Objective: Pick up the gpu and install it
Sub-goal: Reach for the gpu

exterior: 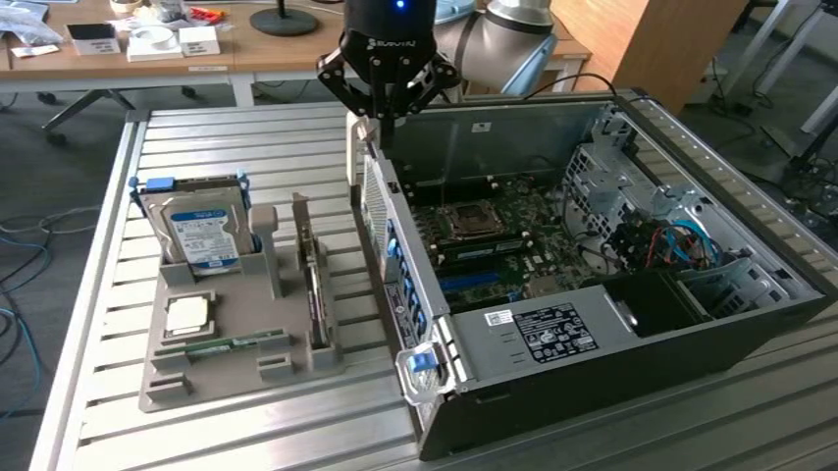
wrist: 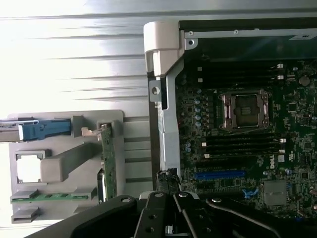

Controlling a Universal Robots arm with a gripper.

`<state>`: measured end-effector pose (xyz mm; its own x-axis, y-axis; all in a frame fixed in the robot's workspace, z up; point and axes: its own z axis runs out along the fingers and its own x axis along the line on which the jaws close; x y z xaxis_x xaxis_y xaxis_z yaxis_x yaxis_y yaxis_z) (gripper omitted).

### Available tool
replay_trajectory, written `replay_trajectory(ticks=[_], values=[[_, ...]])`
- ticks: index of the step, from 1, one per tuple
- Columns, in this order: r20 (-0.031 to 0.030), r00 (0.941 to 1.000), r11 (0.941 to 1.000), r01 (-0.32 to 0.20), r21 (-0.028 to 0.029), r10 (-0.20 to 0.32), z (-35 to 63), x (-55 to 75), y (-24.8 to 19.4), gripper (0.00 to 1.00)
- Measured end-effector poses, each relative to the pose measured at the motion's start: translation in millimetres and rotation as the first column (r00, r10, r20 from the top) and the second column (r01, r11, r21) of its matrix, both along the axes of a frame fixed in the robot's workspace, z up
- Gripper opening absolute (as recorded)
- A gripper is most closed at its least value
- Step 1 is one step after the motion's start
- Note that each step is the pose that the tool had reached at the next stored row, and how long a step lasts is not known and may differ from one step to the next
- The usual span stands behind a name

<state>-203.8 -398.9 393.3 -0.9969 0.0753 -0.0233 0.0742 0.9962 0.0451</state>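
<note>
The arm [exterior: 513,37] comes in at the upper middle of the exterior view, a bulky grey joint behind the wrist [exterior: 396,8], where a blue light glows. The black gripper [exterior: 383,118] hangs straight down, linkages splayed outward, fingers [exterior: 380,103] pressed together at the tips.

We note a wooden desk [exterior: 262,54] behind the slatted metal table [exterior: 210,147], a wooden cabinet [exterior: 654,39] at the exterior view's right, cables [exterior: 20,255] on grey floor [exterior: 66,157].
</note>
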Motion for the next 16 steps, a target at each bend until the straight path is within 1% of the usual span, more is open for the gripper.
replay_trajectory(ticks=[16], values=[[0.0001, 1.0000, 1.0000, 0.000, 0.0000, 0.000, 0.0, -20.2, 0.0, 0.11]])
